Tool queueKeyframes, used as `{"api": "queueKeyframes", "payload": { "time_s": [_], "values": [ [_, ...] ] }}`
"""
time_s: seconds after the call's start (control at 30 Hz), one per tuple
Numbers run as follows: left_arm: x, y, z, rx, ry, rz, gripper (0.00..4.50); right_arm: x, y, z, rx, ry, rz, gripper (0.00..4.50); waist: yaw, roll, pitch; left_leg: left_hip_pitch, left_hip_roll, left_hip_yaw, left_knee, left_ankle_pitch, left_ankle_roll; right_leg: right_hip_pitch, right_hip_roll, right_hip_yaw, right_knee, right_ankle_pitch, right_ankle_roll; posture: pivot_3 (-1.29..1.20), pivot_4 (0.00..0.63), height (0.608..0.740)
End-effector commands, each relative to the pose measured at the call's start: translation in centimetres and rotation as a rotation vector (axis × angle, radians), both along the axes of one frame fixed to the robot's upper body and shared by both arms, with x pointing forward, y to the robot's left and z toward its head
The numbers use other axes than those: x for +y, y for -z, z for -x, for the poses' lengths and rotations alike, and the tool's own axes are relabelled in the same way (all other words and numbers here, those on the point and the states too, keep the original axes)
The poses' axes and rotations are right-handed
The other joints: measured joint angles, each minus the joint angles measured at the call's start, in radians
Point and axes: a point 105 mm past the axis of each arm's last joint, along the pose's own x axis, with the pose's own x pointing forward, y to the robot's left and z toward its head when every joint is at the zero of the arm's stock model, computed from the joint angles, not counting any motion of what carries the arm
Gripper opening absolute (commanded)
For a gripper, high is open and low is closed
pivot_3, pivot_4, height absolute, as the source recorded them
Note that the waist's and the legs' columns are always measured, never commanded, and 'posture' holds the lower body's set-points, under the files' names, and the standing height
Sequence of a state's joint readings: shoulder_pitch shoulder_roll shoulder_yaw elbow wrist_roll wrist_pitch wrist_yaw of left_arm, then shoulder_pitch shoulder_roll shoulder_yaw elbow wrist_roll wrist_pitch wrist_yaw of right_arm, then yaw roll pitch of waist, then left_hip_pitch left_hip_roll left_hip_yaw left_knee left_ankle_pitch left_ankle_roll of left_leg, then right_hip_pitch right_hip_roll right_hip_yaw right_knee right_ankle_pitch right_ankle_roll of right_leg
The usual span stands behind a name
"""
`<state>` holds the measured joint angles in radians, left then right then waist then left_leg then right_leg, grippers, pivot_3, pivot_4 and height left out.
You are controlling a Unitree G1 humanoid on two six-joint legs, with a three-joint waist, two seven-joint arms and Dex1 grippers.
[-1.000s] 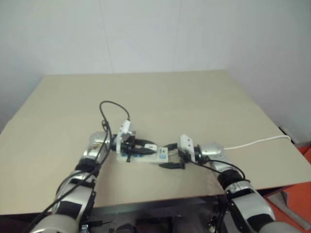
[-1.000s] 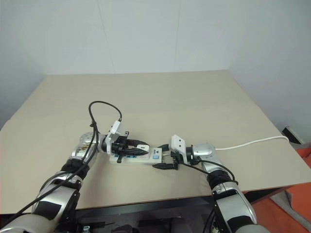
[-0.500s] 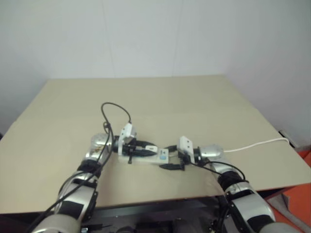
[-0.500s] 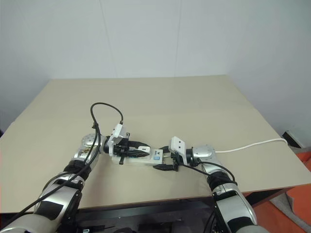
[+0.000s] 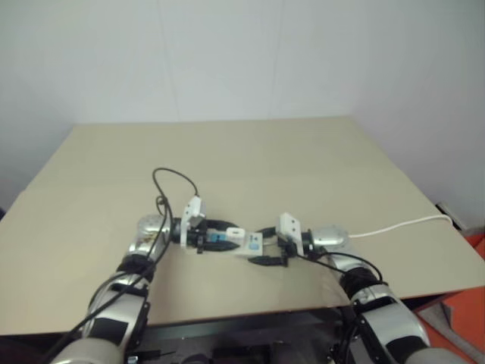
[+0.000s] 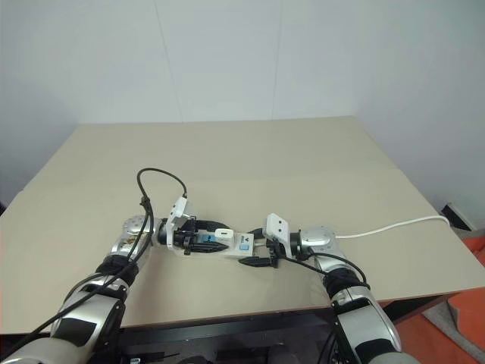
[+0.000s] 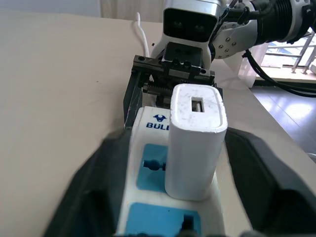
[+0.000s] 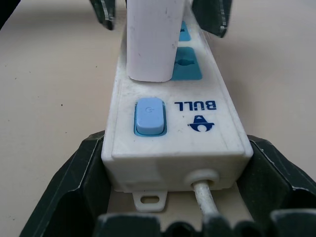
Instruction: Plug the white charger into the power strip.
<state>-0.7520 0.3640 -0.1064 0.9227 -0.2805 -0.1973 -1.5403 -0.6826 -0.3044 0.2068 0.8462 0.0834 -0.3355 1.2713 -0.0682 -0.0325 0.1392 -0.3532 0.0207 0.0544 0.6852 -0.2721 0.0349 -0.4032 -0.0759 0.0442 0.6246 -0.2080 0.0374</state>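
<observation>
In front of me is a wide beige worktop (image 5: 303, 167) with a flat, plain surface. Behind its far edge stands a pale wall (image 5: 242, 53) with faint vertical seams. At the right, past the worktop's edge, I see an orange object (image 5: 470, 303) low on the floor, and I cannot tell what it is. Just above it lies something small and dark (image 5: 445, 208).

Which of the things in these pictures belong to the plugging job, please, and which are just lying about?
Part of the job:
- white charger, standing upright in a socket
- power strip, with its blue switch and cord
- left gripper, open either side of the charger
- right gripper, holding the strip's cord end

Just there:
- table
- orange object on the floor
</observation>
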Motion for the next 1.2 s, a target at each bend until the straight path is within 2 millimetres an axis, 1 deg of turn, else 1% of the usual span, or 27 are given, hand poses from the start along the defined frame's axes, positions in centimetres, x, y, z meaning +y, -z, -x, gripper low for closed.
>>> {"api": "queueKeyframes", "payload": {
  "time_s": [0.03, 0.1, 0.2, 0.27, 0.33, 0.37, 0.43, 0.47, 0.5, 0.6, 0.67, 0.73, 0.83, 0.87, 0.93, 1.03, 1.1, 1.2],
  "values": [
    [1.8, 1.2, 0.3, 0.035, -0.029, -0.049, 4.43, -0.8, 1.2, 0.2, 0.025, 0.014, 0.061, 3.42, -0.001, 0.000, 0.000, 0.000, 0.000, 0.000, 0.000, 0.000, 0.000, 0.000, 0.000, 0.000, 0.000, 0.000, 0.000, 0.00, 0.150, 0.740],
    [2.3, 0.6, 0.5, 0.014, -0.007, -0.055, 4.47, -0.9, 1.1, 0.1, -0.005, 0.016, 0.068, 3.42, -0.002, 0.000, 0.000, 0.000, 0.000, 0.000, 0.000, 0.000, 0.000, 0.000, 0.000, 0.000, 0.000, 0.000, 0.000, 0.00, 0.150, 0.740],
    [3.1, -1.1, 0.5, -0.065, -0.007, -0.046, 4.47, -1.0, 1.1, -0.2, -0.035, 0.036, 0.081, 3.42, -0.002, 0.000, 0.000, -0.001, 0.000, 0.000, -0.004, 0.000, 0.000, -0.002, 0.000, 0.000, -0.002, 0.000, 0.000, 0.00, 0.150, 0.740],
    [3.9, -2.7, 0.4, -0.108, -0.022, -0.026, 4.47, -1.2, 1.1, -0.1, -0.018, 0.032, 0.078, 3.42, 0.001, 0.000, 0.001, -0.001, 0.000, 0.000, -0.005, 0.000, 0.000, -0.003, 0.000, 0.000, -0.002, 0.000, -0.003, 0.00, 0.150, 0.740],
    [5.0, -4.7, 0.4, -0.162, -0.044, 0.004, 4.47, -1.3, 0.5, -0.3, 0.002, 0.039, 0.038, 3.42, 0.003, -0.003, 0.003, -0.003, 0.000, 0.000, -0.006, 0.000, 0.000, -0.004, -0.001, -0.001, -0.002, 0.002, -0.006, 0.00, 0.150, 0.740],
    [5.5, -5.5, 0.5, -0.184, -0.056, 0.017, 4.47, -1.4, 0.2, -0.2, 0.012, 0.034, 0.021, 3.42, 0.003, -0.005, 0.004, -0.006, 0.000, 0.000, -0.006, 0.000, 0.000, -0.007, -0.001, -0.001, -0.002, 0.003, -0.007, 0.00, 0.150, 0.740],
    [6.7, -6.9, 0.8, -0.229, -0.088, 0.028, 4.50, -1.8, -0.6, 0.0, 0.008, 0.001, 0.000, 4.13, 0.004, -0.005, 0.005, -0.017, 0.000, 0.000, -0.004, 0.000, 0.000, -0.019, -0.002, -0.001, -0.001, 0.004, -0.008, 0.00, 0.150, 0.740],
    [7.2, -7.5, 1.1, -0.245, -0.102, 0.030, 4.50, -2.1, -1.1, 0.2, 0.010, -0.014, -0.011, 4.33, 0.006, -0.004, 0.005, -0.019, -0.001, 0.000, -0.004, 0.000, 0.000, -0.022, -0.002, -0.001, -0.001, 0.004, -0.008, 0.00, 0.150, 0.740],
    [7.7, -7.9, 1.4, -0.260, -0.116, 0.030, 4.50, -2.4, -1.5, 0.3, 0.003, -0.024, -0.018, 4.47, 0.008, -0.004, 0.006, -0.020, -0.001, 0.000, -0.005, 0.000, 0.000, -0.022, -0.002, -0.001, -0.001, 0.004, -0.008, 0.00, 0.150, 0.740],
    [8.8, -9.1, 2.1, -0.294, -0.172, 0.043, 4.50, -3.8, -2.8, 0.7, -0.008, -0.034, -0.039, 4.47, 0.021, -0.002, 0.008, -0.024, 0.000, -0.001, -0.007, 0.000, 0.001, -0.024, -0.003, -0.003, -0.002, 0.004, -0.008, 0.00, 0.150, 0.740],
    [9.5, -9.6, 2.7, -0.313, -0.214, 0.042, 4.50, -5.0, -3.9, 1.3, -0.038, -0.036, -0.048, 4.47, 0.028, -0.002, 0.008, -0.033, 0.000, -0.001, -0.007, -0.001, 0.001, -0.032, -0.004, -0.004, -0.001, 0.004, -0.008, 0.00, 0.150, 0.740],
    [10.6, -9.8, 3.6, -0.312, -0.243, 0.003, 4.50, -6.4, -5.3, 1.7, -0.121, -0.008, -0.036, 4.47, 0.032, -0.002, 0.009, -0.042, -0.002, -0.001, -0.007, -0.001, 0.002, -0.040, -0.006, -0.005, -0.001, 0.004, -0.007, 0.00, 0.150, 0.740],
    [12.0, -10.3, 4.4, -0.321, -0.284, -0.066, 4.50, -8.4, -6.7, 2.5, -0.230, 0.046, 0.010, 4.47, 0.039, -0.002, 0.011, -0.049, -0.003, -0.001, -0.006, -0.001, 0.002, -0.047, -0.007, -0.007, -0.001, 0.004, -0.007, 0.00, 0.150, 0.740],
    [12.5, -10.4, 4.7, -0.327, -0.294, -0.097, 4.50, -9.4, -7.3, 2.8, -0.255, 0.074, 0.025, 4.47, 0.042, -0.002, 0.011, -0.050, -0.004, -0.001, -0.006, -0.001, 0.002, -0.049, -0.008, -0.007, -0.001, 0.004, -0.007, 0.00, 0.150, 0.740],
    [13.2, -10.5, 5.4, -0.324, -0.301, -0.144, 4.50, -11.2, -8.2, 3.7, -0.224, 0.097, 0.051, 4.47, 0.047, -0.001, 0.013, -0.051, -0.004, -0.001, -0.006, -0.001, 0.002, -0.050, -0.008, -0.007, -0.002, 0.004, -0.007, 0.00, 0.150, 0.740],
    [13.8, -10.1, 6.3, -0.312, -0.307, -0.185, 4.50, -13.9, -8.9, 4.9, -0.218, 0.150, 0.134, 4.47, 0.053, 0.000, 0.014, -0.050, -0.004, 0.001, -0.005, -0.001, 0.002, -0.050, -0.008, -0.007, -0.006, 0.004, -0.007, 0.00, 0.150, 0.740],
    [13.9, -9.9, 6.7, -0.300, -0.311, -0.197, 4.50, -15.2, -9.3, 5.5, -0.210, 0.195, 0.155, 4.47, 0.055, 0.000, 0.014, -0.050, -0.004, 0.001, -0.005, -0.001, 0.002, -0.049, -0.008, -0.007, -0.006, 0.004, -0.006, 0.00, 0.150, 0.740],
    [13.4, -9.7, 7.0, -0.296, -0.314, -0.177, 4.50, -16.3, -9.4, 6.5, -0.187, 0.236, 0.174, 4.47, 0.056, -0.002, 0.015, -0.048, -0.004, 0.002, -0.004, -0.001, 0.002, -0.047, -0.006, -0.007, -0.006, 0.004, -0.007, 0.00, 0.150, 0.740]
  ]
}}
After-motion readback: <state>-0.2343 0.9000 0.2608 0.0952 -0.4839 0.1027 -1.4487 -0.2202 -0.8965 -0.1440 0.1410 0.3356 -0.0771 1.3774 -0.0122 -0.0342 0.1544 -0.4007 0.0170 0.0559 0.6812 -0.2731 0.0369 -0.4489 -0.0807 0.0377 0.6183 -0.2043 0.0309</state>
